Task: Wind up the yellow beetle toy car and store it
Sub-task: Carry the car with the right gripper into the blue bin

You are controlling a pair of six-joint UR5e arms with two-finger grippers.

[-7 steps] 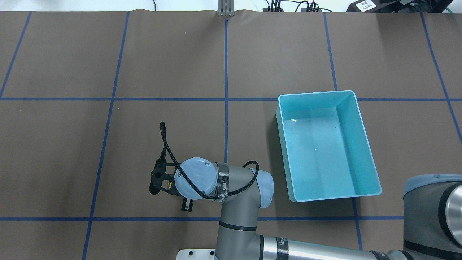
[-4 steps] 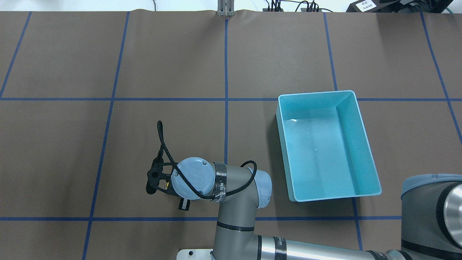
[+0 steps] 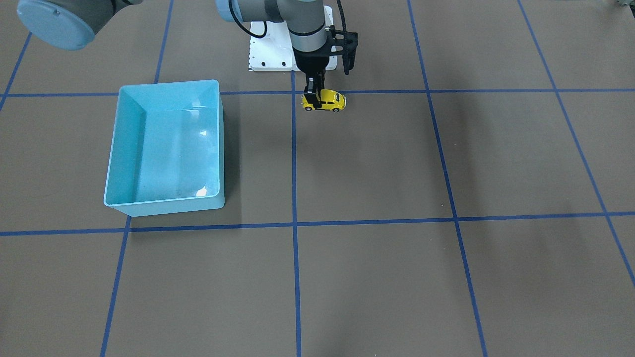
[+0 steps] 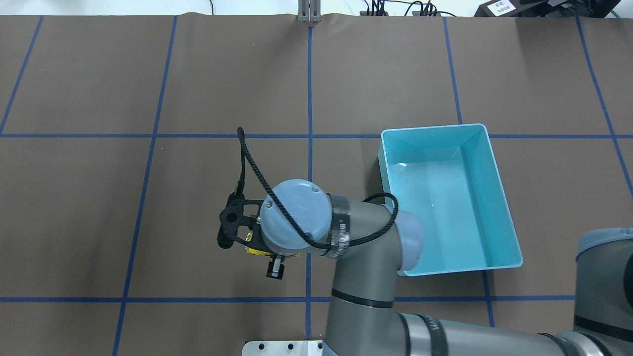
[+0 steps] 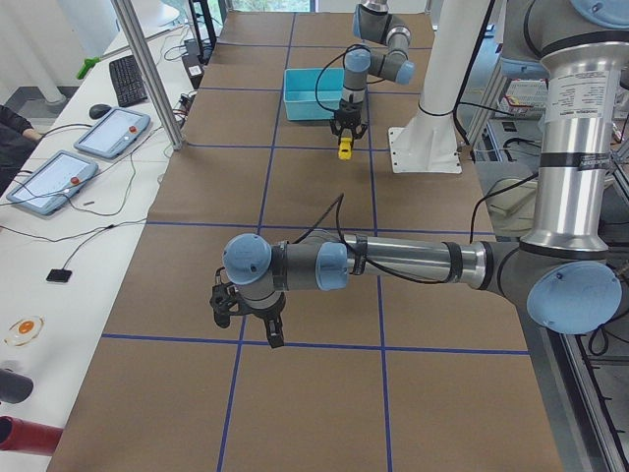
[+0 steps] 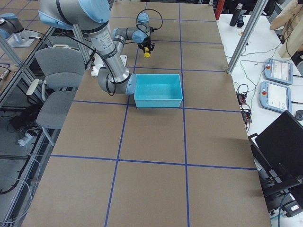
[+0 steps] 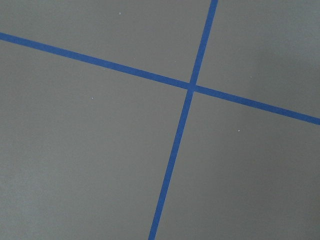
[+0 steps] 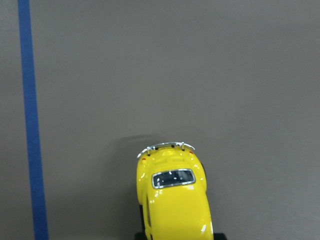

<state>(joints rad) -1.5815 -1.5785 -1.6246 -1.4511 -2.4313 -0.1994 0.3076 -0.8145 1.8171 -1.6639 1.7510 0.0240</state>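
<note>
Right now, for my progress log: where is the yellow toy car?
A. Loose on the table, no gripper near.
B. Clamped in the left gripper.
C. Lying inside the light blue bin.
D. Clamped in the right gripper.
D: the right gripper is closed on the yellow beetle toy car, well apart from the light blue bin.

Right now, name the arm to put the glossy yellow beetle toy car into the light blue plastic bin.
Right. The right gripper holds the yellow beetle toy car near the light blue bin; the left gripper hangs far from both.
</note>
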